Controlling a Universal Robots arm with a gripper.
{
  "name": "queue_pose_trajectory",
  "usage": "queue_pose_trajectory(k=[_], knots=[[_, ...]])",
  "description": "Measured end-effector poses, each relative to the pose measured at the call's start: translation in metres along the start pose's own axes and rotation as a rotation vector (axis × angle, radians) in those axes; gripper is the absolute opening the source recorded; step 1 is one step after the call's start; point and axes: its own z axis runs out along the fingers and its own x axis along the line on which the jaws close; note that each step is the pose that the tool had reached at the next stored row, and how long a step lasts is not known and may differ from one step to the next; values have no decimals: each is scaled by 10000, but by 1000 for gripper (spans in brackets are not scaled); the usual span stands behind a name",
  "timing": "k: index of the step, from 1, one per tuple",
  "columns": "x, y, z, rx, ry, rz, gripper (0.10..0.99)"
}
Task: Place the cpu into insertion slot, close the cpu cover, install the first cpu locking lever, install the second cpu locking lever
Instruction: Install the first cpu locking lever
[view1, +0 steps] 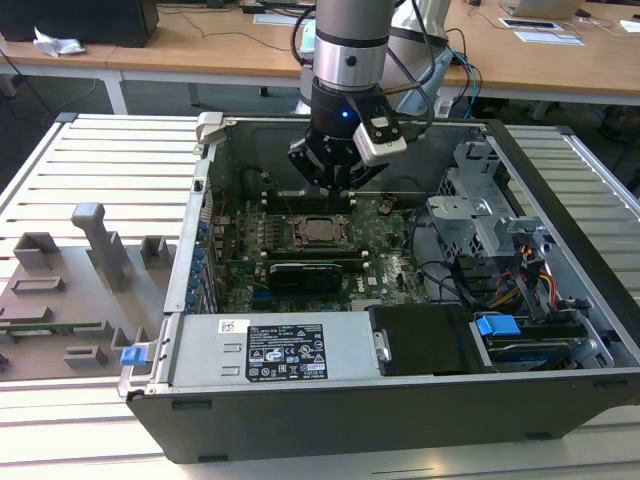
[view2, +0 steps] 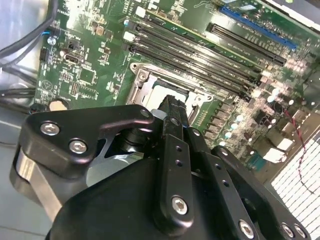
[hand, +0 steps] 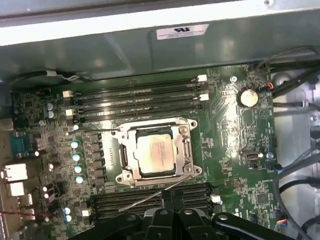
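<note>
The cpu (hand: 156, 155) is seated under the lowered cpu cover (hand: 186, 147); the tool (hand: 173, 196) is held pinched together, probably for pushing a locking lever (hand: 155, 192).
</note>
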Motion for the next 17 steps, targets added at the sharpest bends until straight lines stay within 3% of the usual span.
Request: queue_pose_trajectory(k=[2, 3, 4, 9, 13, 17], knots=[[0, 1, 1, -242, 14, -181, 106], [0, 1, 1, -452, 31, -269, 106], [0, 1, 1, -596, 39, -396, 106], [0, 1, 1, -619, 15, -1518, 106], [7, 0, 1, -611, 14, -1532, 106], [111, -10, 1, -610, 11, -1532, 106]])
